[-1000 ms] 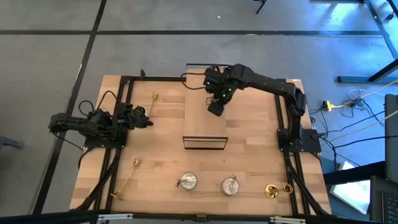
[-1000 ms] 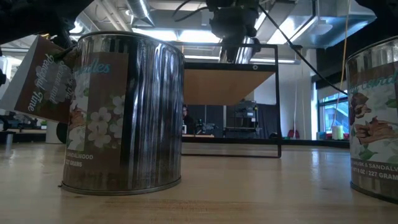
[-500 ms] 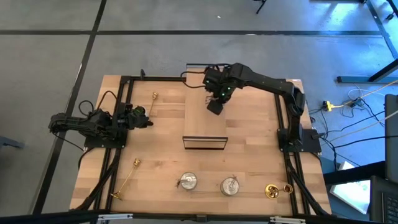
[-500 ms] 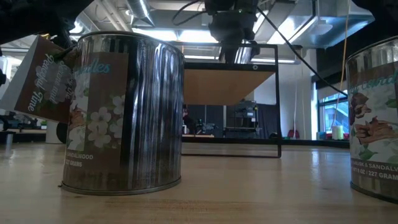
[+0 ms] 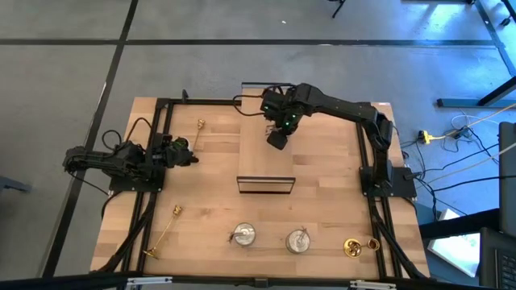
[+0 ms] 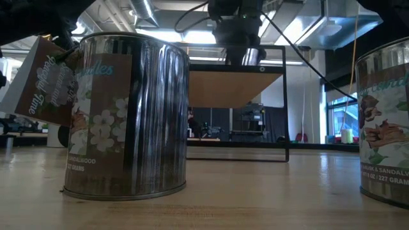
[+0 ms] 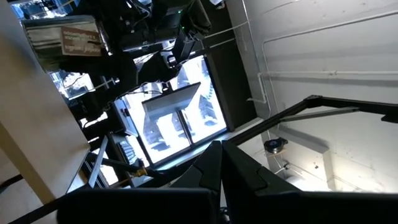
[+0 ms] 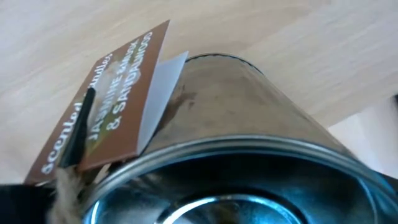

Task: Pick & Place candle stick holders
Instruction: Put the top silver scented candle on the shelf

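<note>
My right gripper (image 5: 276, 137) is over the far part of the wooden shelf (image 5: 266, 161) at the table's middle, holding a squat silver tin holder (image 8: 236, 124) with a brown tag (image 8: 106, 99). In the low view the holder (image 6: 252, 56) shows just above the shelf top. Two more silver holders (image 5: 243, 235) (image 5: 298, 240) stand upright near the front edge. Gold candlesticks lie at the far left (image 5: 199, 125), the near left (image 5: 165, 234) and the near right (image 5: 355, 247). My left gripper (image 5: 184, 151) rests shut at the table's left. My right gripper holds the silver tin holder near its open rim (image 8: 205, 152), coming from above. The fingers themselves are hidden in the wrist view by the tin, so the kind of hold does not show. The tin hangs tilted under the gripper, about at the shelf top.
The shelf has a black metal frame (image 6: 284, 102) and stands raised over the table. The two silver holders loom close in the low view (image 6: 124, 115) (image 6: 386, 121). Black arm frames run along the table's left (image 5: 157, 145) and right (image 5: 371, 161) sides.
My right gripper has sunk a little with the silver holder, staying over the shelf.
</note>
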